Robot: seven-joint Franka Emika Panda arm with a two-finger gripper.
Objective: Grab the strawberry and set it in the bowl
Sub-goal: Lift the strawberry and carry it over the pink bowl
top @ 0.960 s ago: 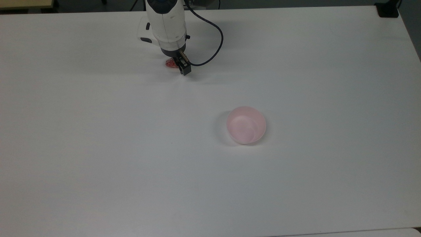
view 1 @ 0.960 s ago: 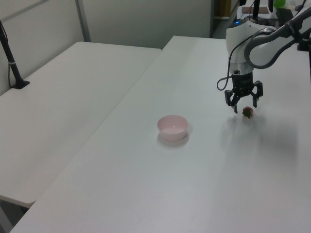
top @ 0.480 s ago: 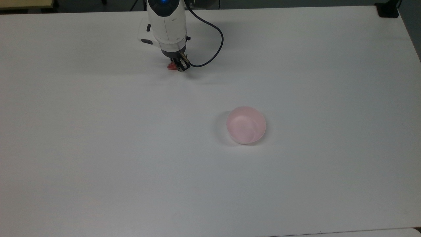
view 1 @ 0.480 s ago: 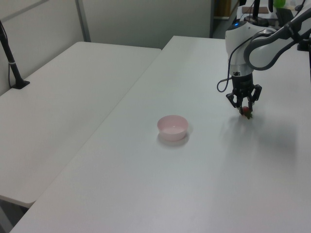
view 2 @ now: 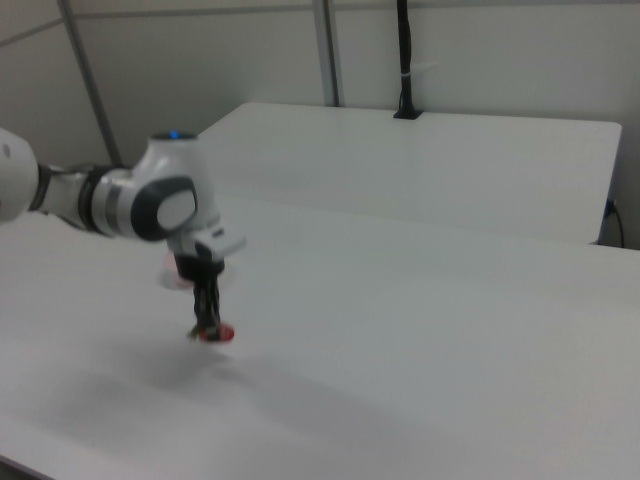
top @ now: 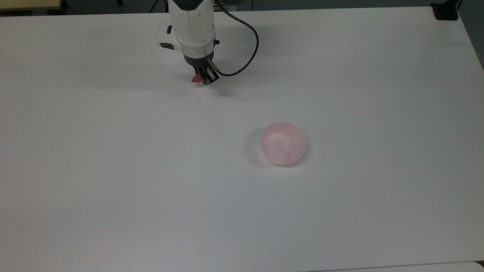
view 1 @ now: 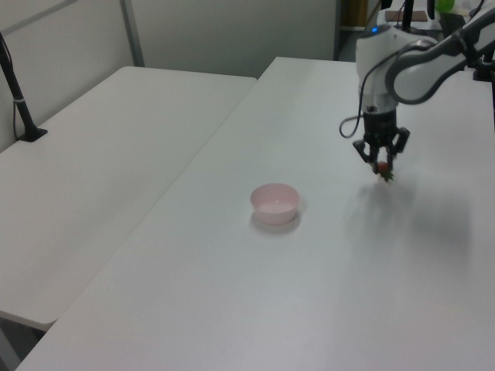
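- The gripper (top: 202, 79) pointed down near the far edge of the table (top: 113, 170) in the top view, toward the top view's left.
- Its two black fingers were pinched on the strawberry (top: 196, 79), one on each side.
- The strawberry was small, red and shiny. In the left view (view 1: 382, 168) it hung at the finger tips, with a bit of dark green below the red.
- It seemed to be lifted just off the table, though that was hard to be sure of. In the right view (view 2: 215, 333) it looked very close to the top.
- The arm (top: 192, 26) above the claw was round, smooth and white, with a dark ring at its lower end.
- A thin black cable (top: 249, 53) looped out from the arm toward the top view's right and curved back to the claw.
- The bowl (top: 283, 143) was round, pale pink and smooth, like plastic. Its inside was plain.
- The bowl sat flat on the table, well apart from the strawberry. It was nearer the camera and more to the top view's right.
- In the left view the bowl (view 1: 274, 202) sat to the left view's left of the gripper (view 1: 380, 161).
- The table was wide, flat and white, with a soft grey shadow under the arm.
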